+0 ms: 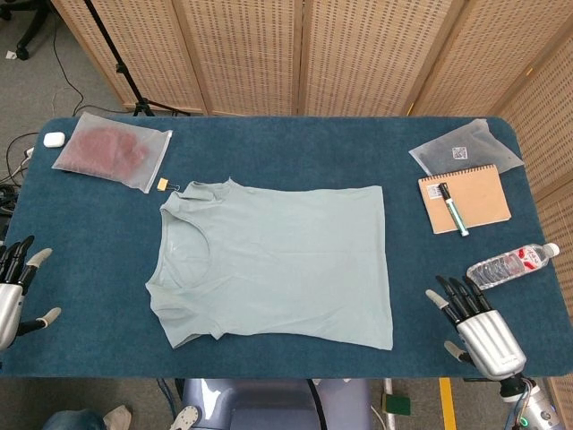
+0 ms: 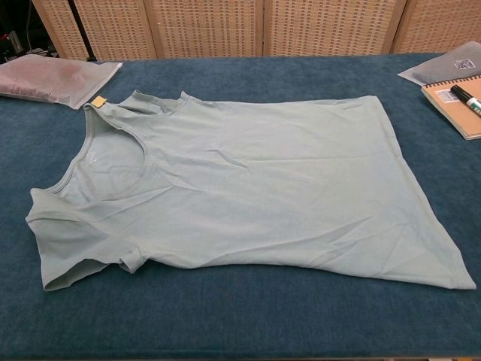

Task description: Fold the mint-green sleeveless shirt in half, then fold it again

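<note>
The mint-green sleeveless shirt (image 1: 277, 264) lies spread flat in the middle of the blue table, neckline to the left and hem to the right; the chest view shows the same shirt (image 2: 240, 195) with a small tan tag at its collar. My left hand (image 1: 12, 291) hovers at the table's left edge, fingers spread, holding nothing. At the front right, my right hand (image 1: 479, 327) has its fingers apart and is empty, a short way right of the shirt's lower hem corner. Neither hand appears in the chest view.
A clear bag of red cloth (image 1: 112, 150) lies at the back left. At the right sit an empty clear bag (image 1: 466, 148), a brown notebook (image 1: 464, 199) with a marker (image 1: 452, 208) on it, and a lying water bottle (image 1: 512, 266).
</note>
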`<move>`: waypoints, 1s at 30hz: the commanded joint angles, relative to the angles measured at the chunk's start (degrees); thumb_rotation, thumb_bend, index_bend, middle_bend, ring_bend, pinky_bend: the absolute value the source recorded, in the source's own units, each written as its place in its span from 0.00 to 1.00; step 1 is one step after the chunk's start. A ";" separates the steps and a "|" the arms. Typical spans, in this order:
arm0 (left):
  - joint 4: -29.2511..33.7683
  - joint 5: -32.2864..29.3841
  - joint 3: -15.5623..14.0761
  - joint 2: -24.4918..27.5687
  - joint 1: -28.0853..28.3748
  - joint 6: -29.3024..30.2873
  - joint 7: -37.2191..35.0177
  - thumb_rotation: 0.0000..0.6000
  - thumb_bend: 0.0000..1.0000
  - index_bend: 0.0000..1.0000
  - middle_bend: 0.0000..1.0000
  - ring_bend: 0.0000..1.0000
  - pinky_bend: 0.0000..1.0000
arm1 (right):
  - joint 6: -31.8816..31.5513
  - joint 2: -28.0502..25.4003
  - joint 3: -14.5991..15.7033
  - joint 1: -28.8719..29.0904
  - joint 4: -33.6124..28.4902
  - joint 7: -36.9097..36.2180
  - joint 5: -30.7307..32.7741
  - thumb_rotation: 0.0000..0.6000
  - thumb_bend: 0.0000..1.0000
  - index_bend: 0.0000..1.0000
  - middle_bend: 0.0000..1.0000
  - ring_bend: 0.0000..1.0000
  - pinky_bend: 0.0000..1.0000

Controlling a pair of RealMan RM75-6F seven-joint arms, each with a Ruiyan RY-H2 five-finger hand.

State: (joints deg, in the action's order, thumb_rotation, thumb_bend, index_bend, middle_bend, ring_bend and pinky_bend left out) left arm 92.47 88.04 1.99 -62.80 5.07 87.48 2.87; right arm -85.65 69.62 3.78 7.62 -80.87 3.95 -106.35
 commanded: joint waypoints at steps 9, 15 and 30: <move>0.26 -0.34 0.13 0.58 0.01 -0.33 -1.04 1.00 0.00 0.00 0.00 0.00 0.00 | 5.04 6.44 2.46 2.86 3.30 4.55 -3.32 1.00 0.00 0.35 0.00 0.00 0.00; 0.43 -0.36 0.10 0.60 0.08 -0.59 -1.01 1.00 0.00 0.00 0.00 0.00 0.00 | 6.98 7.97 2.88 3.85 2.65 6.34 -3.35 1.00 0.00 0.39 0.00 0.00 0.00; 0.49 -1.04 0.35 0.69 0.19 -1.09 -1.23 1.00 0.00 0.00 0.00 0.00 0.00 | 8.55 11.83 2.95 4.69 5.06 10.50 -2.45 1.00 0.03 0.40 0.00 0.00 0.00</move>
State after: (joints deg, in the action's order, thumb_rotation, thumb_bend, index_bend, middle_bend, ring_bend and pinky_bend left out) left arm 92.97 87.00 2.34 -62.10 5.26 86.39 1.64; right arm -77.19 81.35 6.74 12.27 -75.89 14.35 -108.90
